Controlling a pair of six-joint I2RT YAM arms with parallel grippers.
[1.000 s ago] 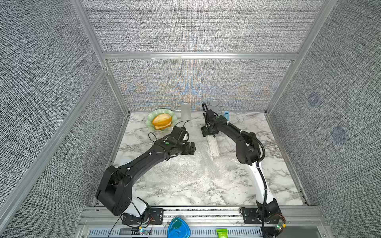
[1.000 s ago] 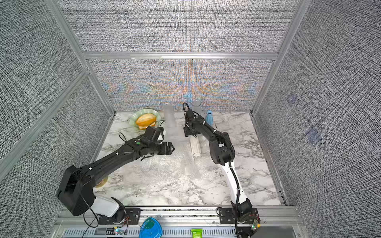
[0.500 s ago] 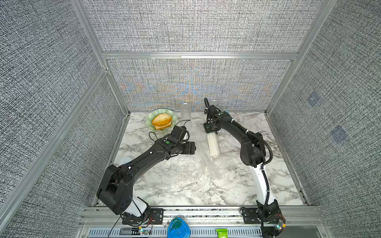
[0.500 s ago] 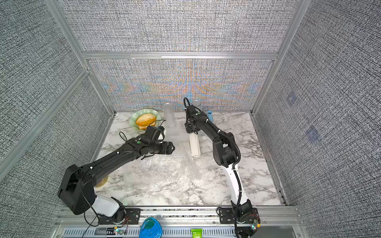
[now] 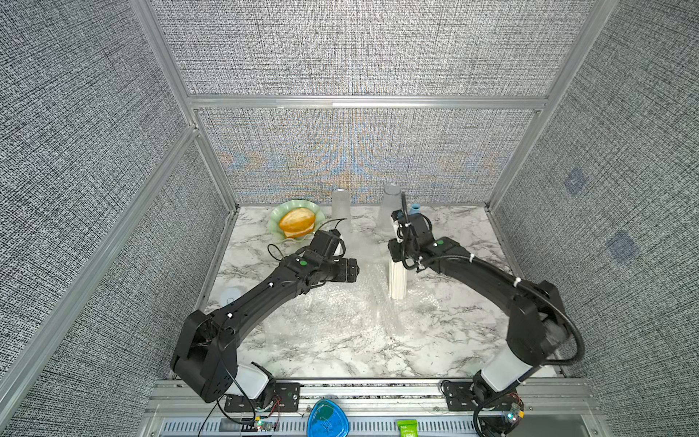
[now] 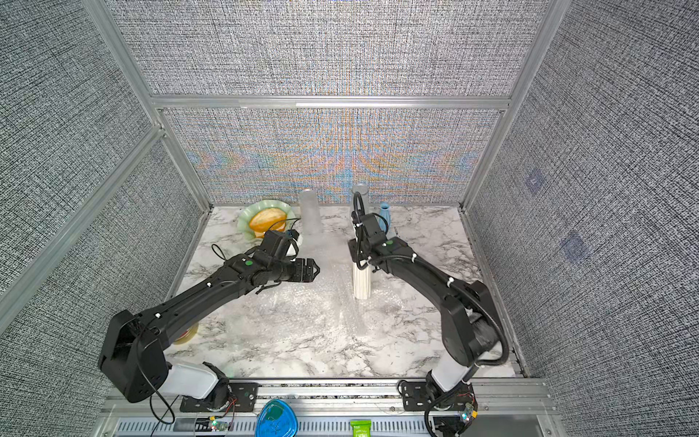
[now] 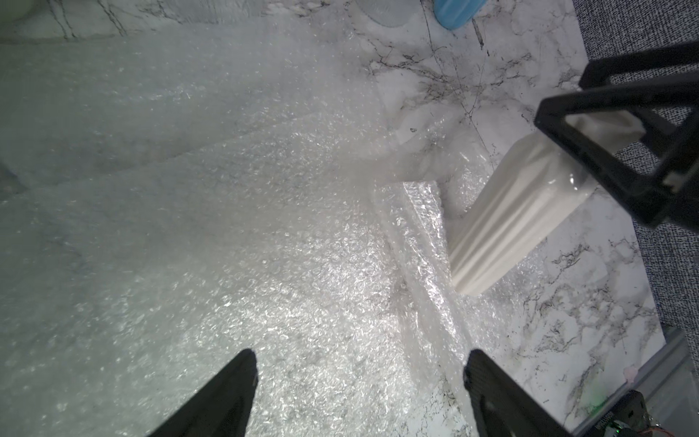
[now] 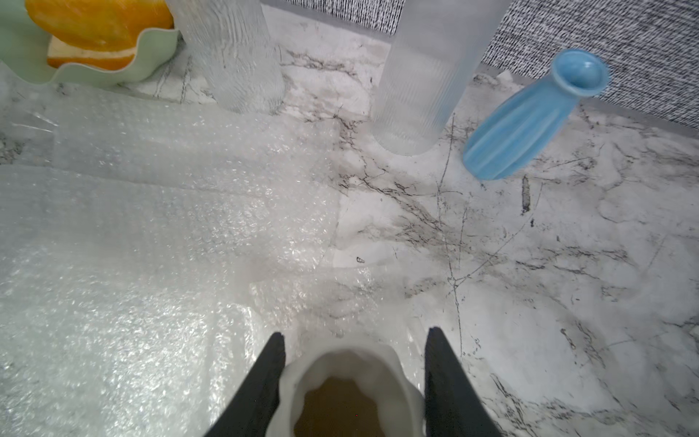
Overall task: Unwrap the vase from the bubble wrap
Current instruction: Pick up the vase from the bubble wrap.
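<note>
The vase [image 5: 397, 282] [image 6: 362, 282] is white and ribbed and stands upright on the marble table in both top views. My right gripper [image 5: 396, 254] [image 8: 355, 332] is shut on its mouth, and its black fingers [image 8: 270, 363] press both sides of the wavy rim [image 8: 340, 353]. The bubble wrap [image 5: 333, 314] [image 6: 302, 314] [image 7: 227, 227] [image 8: 132, 246] lies spread out flat, left of the vase and under its foot, with a raised fold beside it. My left gripper [image 5: 353, 270] [image 7: 359, 355] hovers open over the sheet, holding nothing.
Along the back wall are a green wavy bowl [image 5: 276, 223] with an orange item in it, two tall clear glass vases [image 5: 340, 206] [image 5: 389, 208] and a small blue vase [image 5: 415, 208] [image 8: 529, 113]. A tape roll [image 6: 187, 335] lies under the left arm.
The right gripper's jaws have narrowed onto the vase's top. The right arm's elbow has swung out toward the front right. The left arm has not moved.
</note>
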